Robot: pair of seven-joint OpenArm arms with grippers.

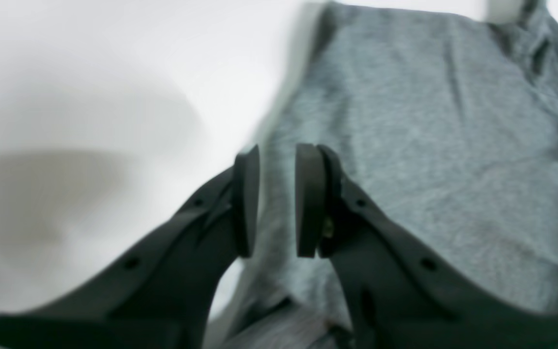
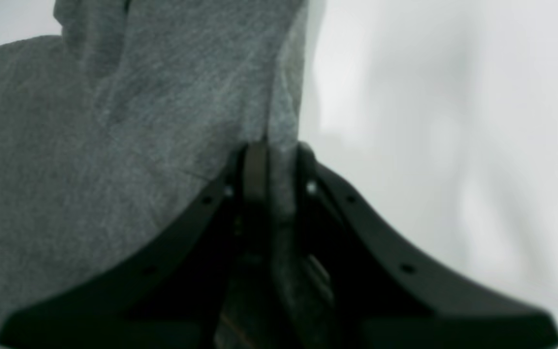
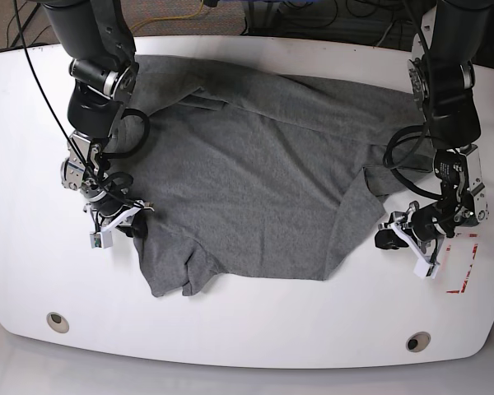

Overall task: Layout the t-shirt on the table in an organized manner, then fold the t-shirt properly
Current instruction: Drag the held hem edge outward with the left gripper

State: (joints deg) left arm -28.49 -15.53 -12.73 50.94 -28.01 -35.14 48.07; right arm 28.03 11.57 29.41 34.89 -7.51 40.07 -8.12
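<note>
The right end effector (image 2: 276, 165) pinched the t-shirt (image 3: 255, 181) at its edge. The left end effector (image 1: 277, 201) stood slightly apart over the shirt's edge, clamping nothing, above the white counter (image 3: 247, 329).

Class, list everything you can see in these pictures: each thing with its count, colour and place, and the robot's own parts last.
t-shirt: one, dark grey, spread crumpled across the table's middle.
table: one, glossy white, under everything.
grommet holes: two, round, near the front edge.
red tape marks: a few, by the left claw.
cables: several, behind the table.
left claw: one, black, slightly open over the shirt's edge.
right claw: one, black, pinching the shirt's edge.
</note>
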